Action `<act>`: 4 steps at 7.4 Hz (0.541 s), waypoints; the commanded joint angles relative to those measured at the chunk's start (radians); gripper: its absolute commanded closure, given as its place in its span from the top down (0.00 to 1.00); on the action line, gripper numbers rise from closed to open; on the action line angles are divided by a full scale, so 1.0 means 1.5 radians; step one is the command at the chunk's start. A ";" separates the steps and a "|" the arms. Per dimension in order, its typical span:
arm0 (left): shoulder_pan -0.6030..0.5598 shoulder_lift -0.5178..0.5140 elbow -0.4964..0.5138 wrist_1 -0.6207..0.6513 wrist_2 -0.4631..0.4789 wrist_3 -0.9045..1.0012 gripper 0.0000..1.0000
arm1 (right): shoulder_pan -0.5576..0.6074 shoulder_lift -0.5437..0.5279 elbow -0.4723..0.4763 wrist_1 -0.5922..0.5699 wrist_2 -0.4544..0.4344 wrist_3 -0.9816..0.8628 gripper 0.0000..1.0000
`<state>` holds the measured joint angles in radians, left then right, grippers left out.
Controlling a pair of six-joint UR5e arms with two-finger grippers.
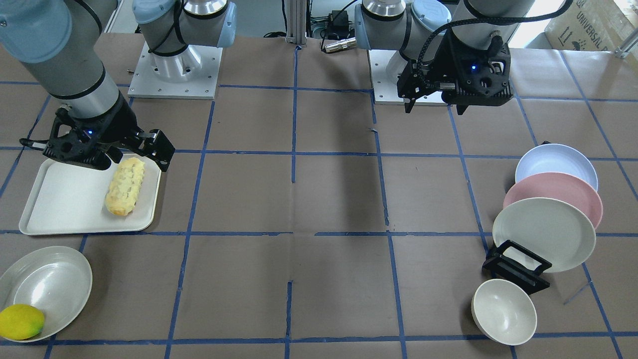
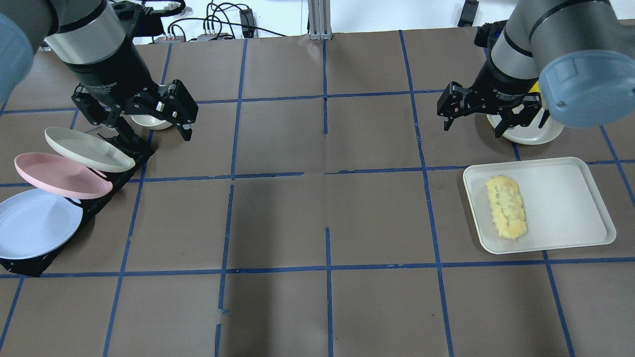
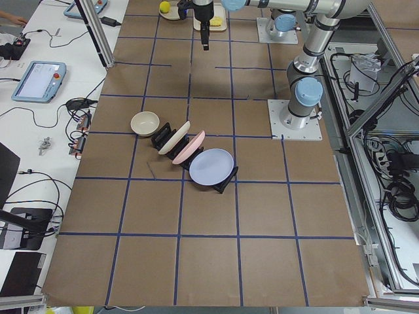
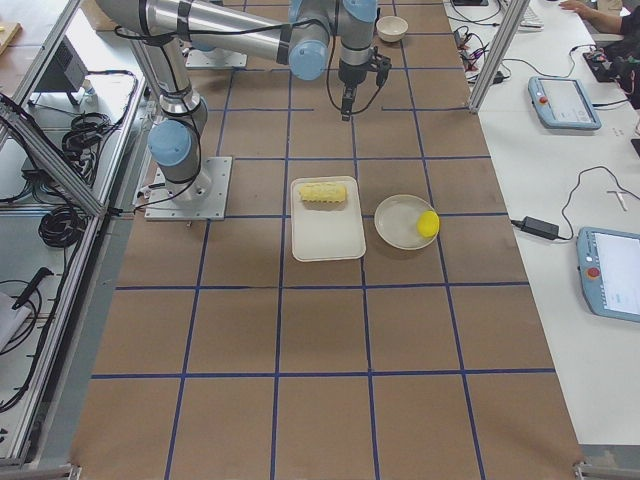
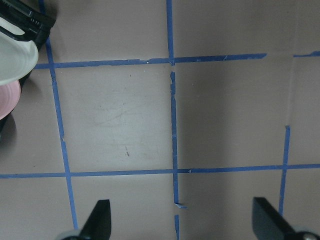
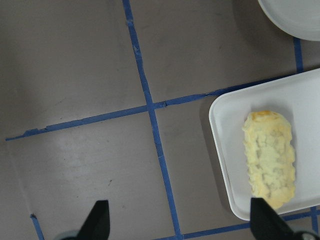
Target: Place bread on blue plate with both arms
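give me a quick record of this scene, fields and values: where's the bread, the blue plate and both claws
bread: lying on the white tray, not gripped
blue plate: tilted in the black rack, next to the pink plate
left claw: open, empty, raised near the rack
right claw: open, empty, raised near the tray
task state: bread not yet on the blue plate

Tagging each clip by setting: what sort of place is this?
Most likely a robotics lab workcell: the left arm and right arm bolted to a table gridded with blue tape, teach pendants on the side bench, cabling beside an aluminium frame.
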<state>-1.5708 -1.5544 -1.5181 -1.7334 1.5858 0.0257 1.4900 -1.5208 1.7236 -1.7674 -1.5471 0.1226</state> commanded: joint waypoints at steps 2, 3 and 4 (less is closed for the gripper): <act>0.000 0.004 0.004 0.000 0.004 0.004 1.00 | -0.001 -0.024 -0.016 -0.004 -0.009 0.001 1.00; 0.015 0.010 0.003 0.000 0.027 0.012 1.00 | -0.001 -0.025 -0.012 -0.003 -0.007 0.002 1.00; 0.053 0.013 -0.001 -0.004 0.061 0.088 1.00 | -0.002 -0.022 -0.018 -0.004 -0.007 0.002 1.00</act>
<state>-1.5415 -1.5412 -1.5153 -1.7348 1.6265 0.0677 1.4879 -1.5552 1.7034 -1.7725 -1.5576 0.1253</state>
